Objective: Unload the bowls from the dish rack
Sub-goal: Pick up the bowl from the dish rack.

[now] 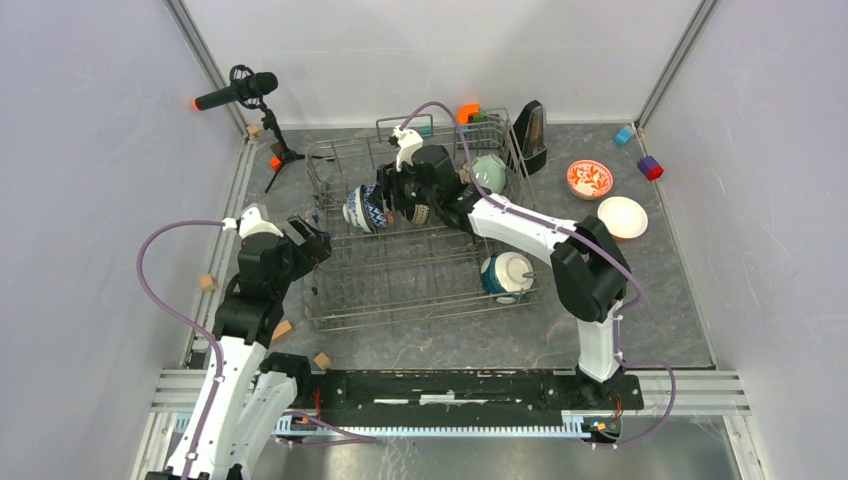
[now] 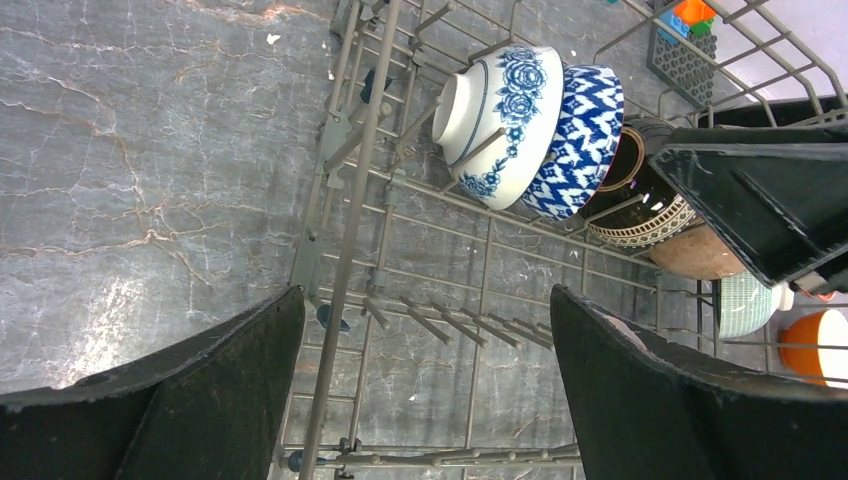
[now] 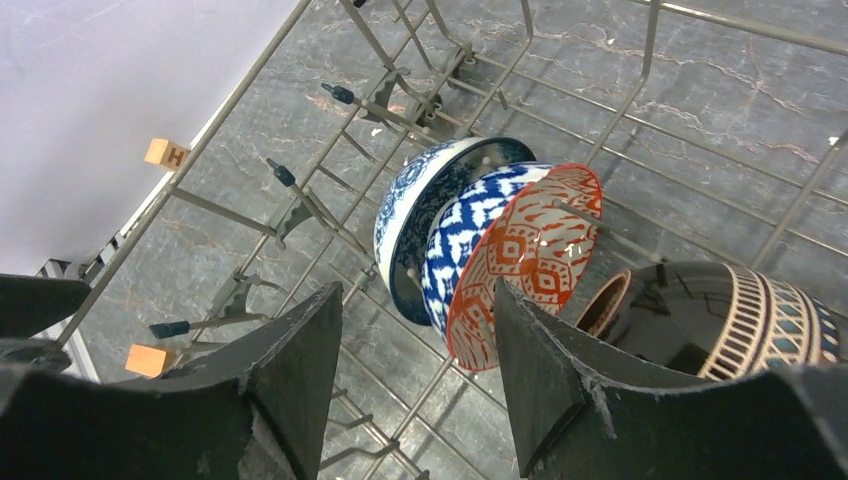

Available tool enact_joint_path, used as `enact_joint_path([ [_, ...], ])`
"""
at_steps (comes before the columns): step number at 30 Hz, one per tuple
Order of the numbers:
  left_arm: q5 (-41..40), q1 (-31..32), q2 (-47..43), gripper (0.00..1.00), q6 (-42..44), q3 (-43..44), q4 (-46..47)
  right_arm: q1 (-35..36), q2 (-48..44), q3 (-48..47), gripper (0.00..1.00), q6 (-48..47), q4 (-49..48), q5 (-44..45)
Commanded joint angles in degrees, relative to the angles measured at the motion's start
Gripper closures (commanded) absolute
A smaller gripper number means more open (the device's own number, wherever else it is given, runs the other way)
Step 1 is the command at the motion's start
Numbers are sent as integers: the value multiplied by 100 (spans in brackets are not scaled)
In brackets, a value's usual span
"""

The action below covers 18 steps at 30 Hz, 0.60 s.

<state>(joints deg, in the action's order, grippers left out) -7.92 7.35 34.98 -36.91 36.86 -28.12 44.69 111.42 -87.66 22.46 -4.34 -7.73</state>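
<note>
Over the dish rack's point(image 1: 400, 280) left tines point(image 3: 283, 173), my right claw point(image 3: 418, 300) stands half-wide, jaws either side of the red-lattice bowl's point(image 3: 525, 250) rim, not visibly gripping. It leans on edge, so a rim pinch suits. My left claw point(image 2: 428, 300) gapes wide beside the rack's left wall.

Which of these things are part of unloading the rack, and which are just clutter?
Job: dish rack; in it, blue floral bowl, red-lattice bowl, dark striped bowl, mint bowl, teal bowl; already out, red-floral bowl, white bowl.
Lying about: microphone, black pyramid-shaped object, blue block, purple block, wooden block.
</note>
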Motion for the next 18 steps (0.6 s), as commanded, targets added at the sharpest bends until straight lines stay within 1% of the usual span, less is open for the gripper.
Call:
enact_joint_path([
  [1, 146, -2, -92, 3, -192, -54, 255, -9, 270, -498, 37, 60, -65, -213],
  [5, 310, -6, -166, 3, -266, -124, 327, -10, 439, -476, 38, 56, -223, -168],
  [12, 352, -7, -177, 4, -320, -147, 344, 2, 637, -384, 42, 197, -505, -280],
  [17, 377, -3, -102, 4, -344, -151, 342, -4, 724, -299, 47, 353, -674, -467],
  [18, 374, -6, -106, 5, -344, -145, 341, -5, 728, -268, 49, 388, -716, -481],
])
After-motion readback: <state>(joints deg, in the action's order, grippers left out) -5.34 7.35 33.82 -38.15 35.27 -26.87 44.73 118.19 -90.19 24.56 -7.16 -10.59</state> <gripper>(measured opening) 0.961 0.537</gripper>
